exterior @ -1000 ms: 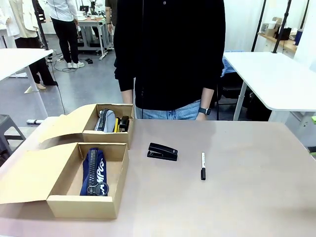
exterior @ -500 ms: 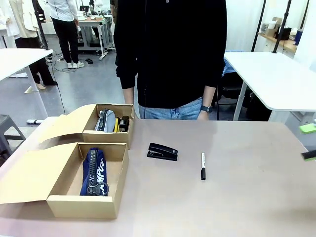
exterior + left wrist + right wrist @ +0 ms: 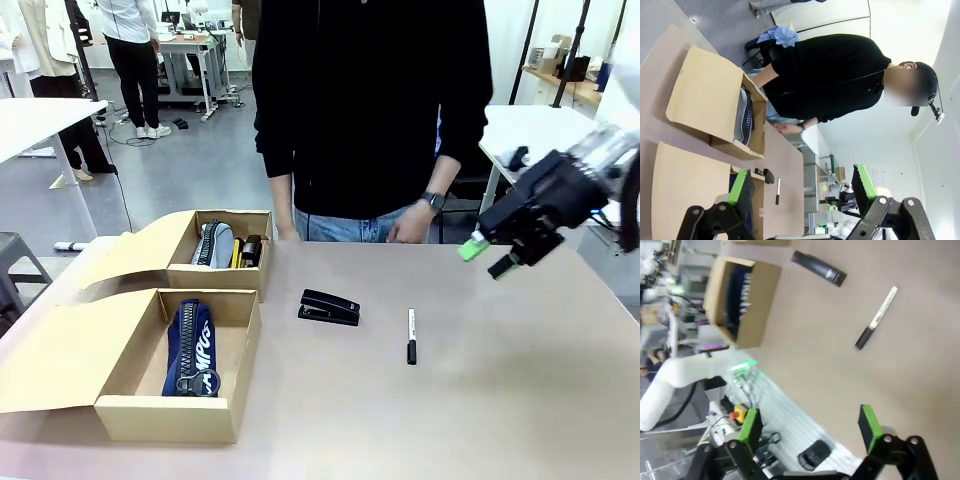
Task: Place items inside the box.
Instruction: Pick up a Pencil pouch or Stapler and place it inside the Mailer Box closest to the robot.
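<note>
Nearest the robot, the left jaws stand wide open, the green pads (image 3: 740, 187) well apart with nothing between them, looking along the worktop (image 3: 480, 400) from its left end.

At the near-left of the worktop sits the box (image 3: 175, 418), its wide flap lid (image 3: 60, 355) folded out flat to the left. The navy-blue pouch (image 3: 193, 347) lies inside it, lengthwise near the middle, ring pull toward the near end.

Further in, the black stapler (image 3: 329, 308) rests on the bare worktop, just right of the box's far right corner and outside it. A marker pen (image 3: 411, 336) lies to the stapler's right, apart from it.

Behind the box, the smaller box (image 3: 215, 278) is open and holds a grey pouch (image 3: 214, 243) and a yellow tool (image 3: 236, 253).

At the far right, the right jaws hang above the worktop, tilted down and left, fully open and holding nothing; one green pad (image 3: 471, 248) faces the pen.

A person in a black top (image 3: 370, 110) stands at the far edge, one hand (image 3: 408, 225) low by the worktop's rim.
</note>
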You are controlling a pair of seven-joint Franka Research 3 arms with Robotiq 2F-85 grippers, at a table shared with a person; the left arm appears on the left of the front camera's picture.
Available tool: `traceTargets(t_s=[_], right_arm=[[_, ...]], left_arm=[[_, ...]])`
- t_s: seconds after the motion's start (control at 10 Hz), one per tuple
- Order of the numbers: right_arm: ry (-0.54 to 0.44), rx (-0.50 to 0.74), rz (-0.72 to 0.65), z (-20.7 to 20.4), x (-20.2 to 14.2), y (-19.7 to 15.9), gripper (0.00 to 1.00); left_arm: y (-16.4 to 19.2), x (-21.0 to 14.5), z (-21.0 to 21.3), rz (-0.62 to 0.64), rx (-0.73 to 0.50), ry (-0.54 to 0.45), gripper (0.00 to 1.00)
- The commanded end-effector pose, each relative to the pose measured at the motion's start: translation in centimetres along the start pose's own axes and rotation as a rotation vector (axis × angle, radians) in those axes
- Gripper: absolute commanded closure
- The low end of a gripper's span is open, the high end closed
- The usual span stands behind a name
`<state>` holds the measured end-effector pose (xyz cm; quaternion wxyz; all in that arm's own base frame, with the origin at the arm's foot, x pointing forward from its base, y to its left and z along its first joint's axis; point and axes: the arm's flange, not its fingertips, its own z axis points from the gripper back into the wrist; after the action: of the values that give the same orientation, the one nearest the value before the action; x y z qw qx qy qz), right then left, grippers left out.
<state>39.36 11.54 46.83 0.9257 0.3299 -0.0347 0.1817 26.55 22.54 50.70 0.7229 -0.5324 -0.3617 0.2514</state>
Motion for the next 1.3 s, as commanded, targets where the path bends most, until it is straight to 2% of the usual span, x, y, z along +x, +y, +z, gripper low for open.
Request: traceTargets(t_s=[0.0, 0.1, 0.2, 0.3, 0.4, 0.5, 0.6, 0.7, 0.8, 0.9, 1.0, 1.2], right_arm=[[0.121, -0.184, 0.061, -3.4, 1.3, 0.8, 0.00], [0.000, 0.000, 0.000, 0.0, 0.0, 0.0, 0.00], [0.045, -0.073, 0.048, -1.8, 0.6, 0.3, 0.00], [-0.060, -0.138, 0.164, -0.7, 0.4, 0.5, 0.00], [-0.289, -0.052, 0.086, 3.6, -2.2, -2.3, 0.00], [-0.588, 0.062, -0.062, 9.1, -7.7, -5.2, 0.00], [-0.787, -0.062, -0.229, 11.9, -12.3, -6.4, 0.00], [-0.904, -0.146, -0.342, 13.3, -16.6, -7.2, 0.00], [-0.887, -0.196, -0.399, 13.0, -19.0, -8.3, 0.00], [-0.739, -0.163, -0.454, 11.6, -19.1, -9.5, 0.00], [-0.698, -0.028, -0.246, 16.4, -15.6, -8.8, 0.00], [-0.698, -0.028, -0.246, 16.4, -15.6, -8.8, 0.00]], left_arm=[[0.2, -0.3, -0.2, -0.019, -0.032, -0.013, 0.00], [0.2, -0.3, -0.2, -0.019, -0.032, -0.013, 0.00], [0.2, -0.3, -0.2, -0.019, -0.032, -0.013, 0.00], [0.2, -0.3, -0.2, -0.019, -0.032, -0.013, 0.00], [0.2, -0.3, -0.2, -0.019, -0.032, -0.013, 0.00], [0.2, -0.3, -0.2, -0.019, -0.032, -0.013, 0.00], [0.2, -0.3, -0.2, -0.019, -0.032, -0.013, 0.00], [0.2, -0.3, -0.2, -0.019, -0.032, -0.013, 0.00], [0.2, -0.3, -0.2, -0.019, -0.032, -0.013, 0.00], [0.2, -0.3, -0.2, -0.019, -0.032, -0.013, 0.00], [0.2, -0.3, -0.2, -0.019, -0.032, -0.013, 0.00], [0.2, -0.3, -0.2, -0.019, -0.032, -0.013, 0.00]])
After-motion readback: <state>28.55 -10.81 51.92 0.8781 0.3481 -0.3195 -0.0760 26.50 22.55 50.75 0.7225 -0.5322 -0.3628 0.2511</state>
